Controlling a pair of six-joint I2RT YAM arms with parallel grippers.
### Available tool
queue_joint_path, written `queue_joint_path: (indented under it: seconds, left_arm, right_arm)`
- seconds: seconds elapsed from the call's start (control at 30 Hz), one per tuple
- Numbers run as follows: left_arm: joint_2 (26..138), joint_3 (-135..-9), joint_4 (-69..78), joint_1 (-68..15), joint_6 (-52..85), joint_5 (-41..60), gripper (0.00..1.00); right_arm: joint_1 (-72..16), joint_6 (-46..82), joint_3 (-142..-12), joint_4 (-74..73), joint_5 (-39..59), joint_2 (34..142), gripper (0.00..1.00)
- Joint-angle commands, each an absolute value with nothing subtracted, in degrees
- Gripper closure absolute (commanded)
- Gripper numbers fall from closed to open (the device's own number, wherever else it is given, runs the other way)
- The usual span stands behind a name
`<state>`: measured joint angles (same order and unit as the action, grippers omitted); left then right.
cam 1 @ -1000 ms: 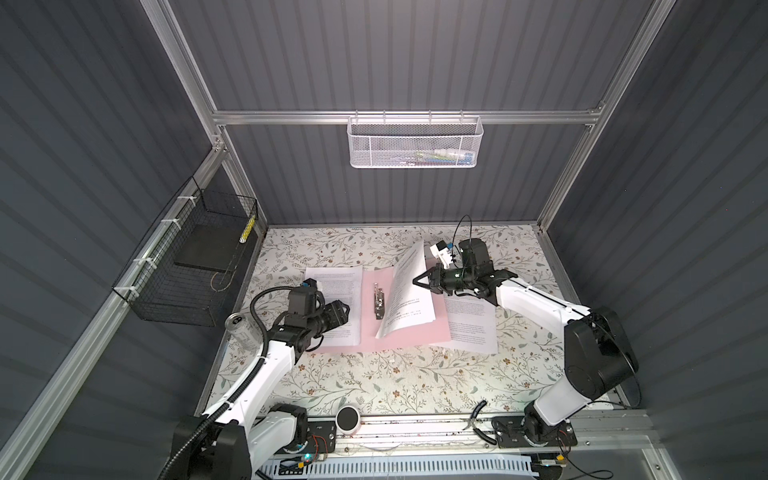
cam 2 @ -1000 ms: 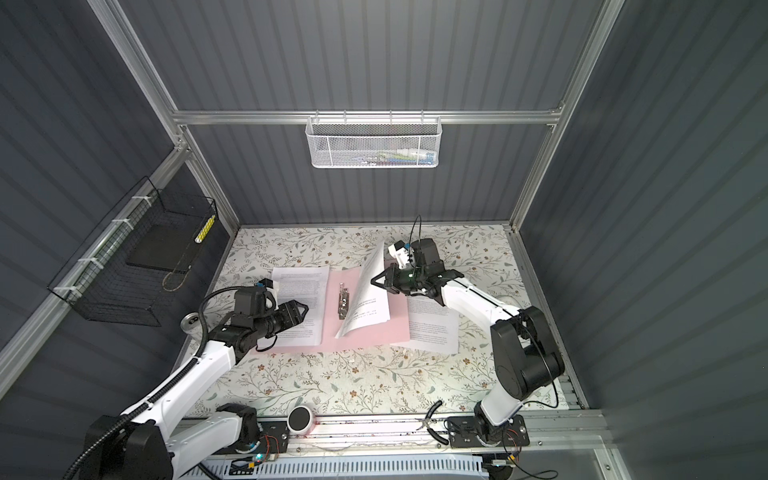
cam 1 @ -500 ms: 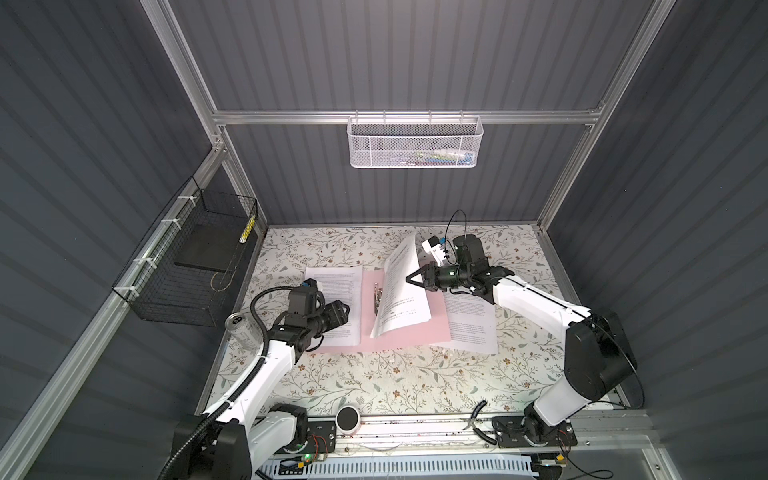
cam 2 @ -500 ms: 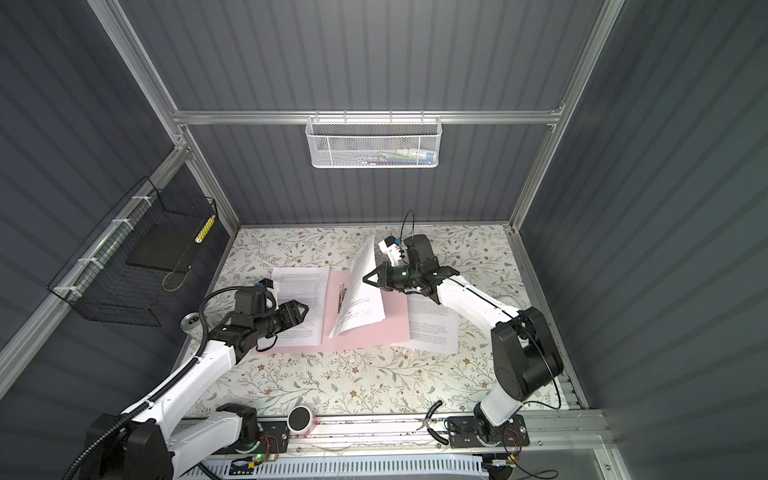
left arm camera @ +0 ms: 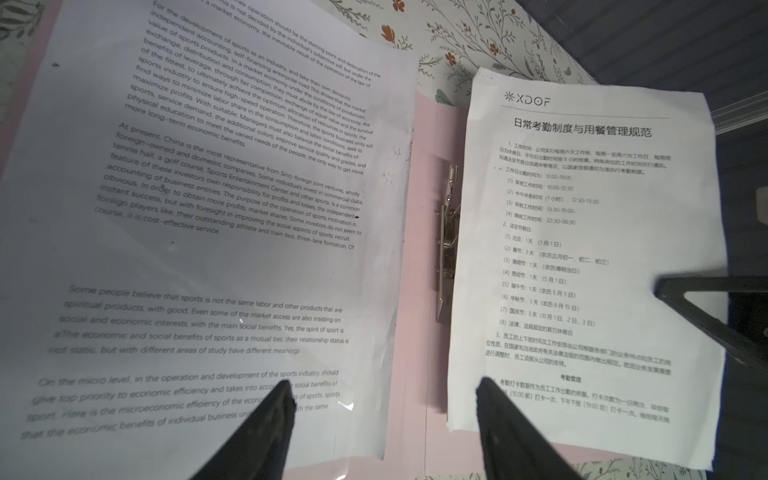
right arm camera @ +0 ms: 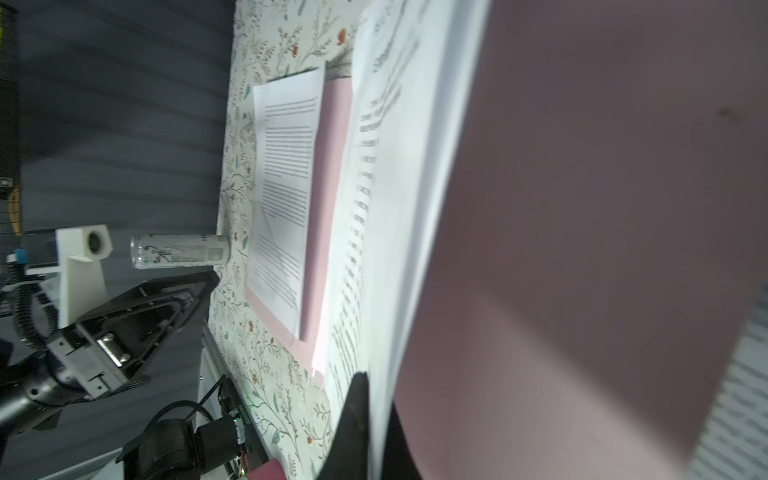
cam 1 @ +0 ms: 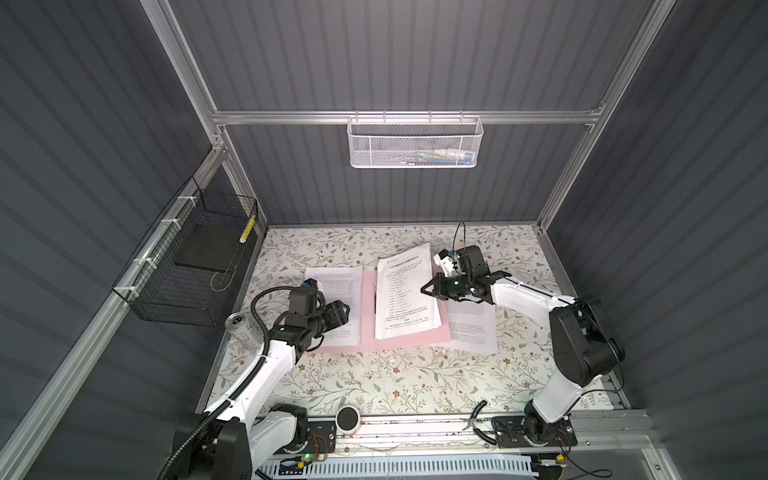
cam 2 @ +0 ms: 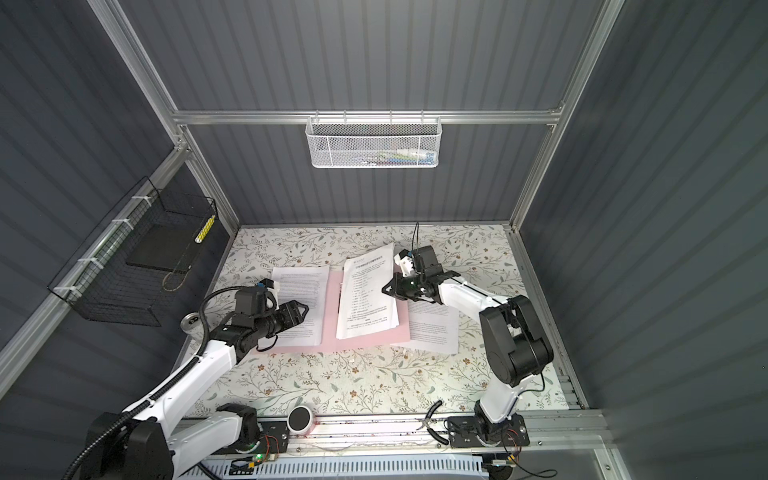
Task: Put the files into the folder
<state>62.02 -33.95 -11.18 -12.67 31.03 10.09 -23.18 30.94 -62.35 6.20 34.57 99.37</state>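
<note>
Soft, even light; right wrist close-up blurred.

Left sheet (cam 1: 333, 286) lies on the folder (cam 1: 368, 318), middle sheets are held up over the folder by the right gripper, right sheet (cam 1: 471, 328) beside it.

White-shelled left arm (cam 1: 270, 361) and right arm (cam 1: 523, 293), black at the joints.
Both have smooth white link covers and bulky black motor housings; a black ribbed cable hose (cam 1: 252, 309) runs along the left arm, and the left gripper (left arm camera: 384, 386) has black tapering fingers (left arm camera: 266, 432).
</note>
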Motion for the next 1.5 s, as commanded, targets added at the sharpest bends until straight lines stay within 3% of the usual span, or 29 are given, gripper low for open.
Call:
queue_joint_path:
  seconds: [0.0,0.63,1.47]
  left_arm:
    - [62.33,-32.81,-10.6,-12.83,29.93,10.22,0.3]
    - [63.39,-33.13,-10.1,-12.83,29.97,10.37,0.3]
    - [63.51,-33.75,-10.61,-12.83,30.04,9.58,0.3]
  right_arm:
    - [-22.34,27.89,-62.05,8.27,33.85,99.36,1.0]
    - [-19.86,27.91,-60.95,4.12,40.12,105.98,1.0]
    - [-18.18,22.85,-61.61,9.84,36.6,106.18,1.0]
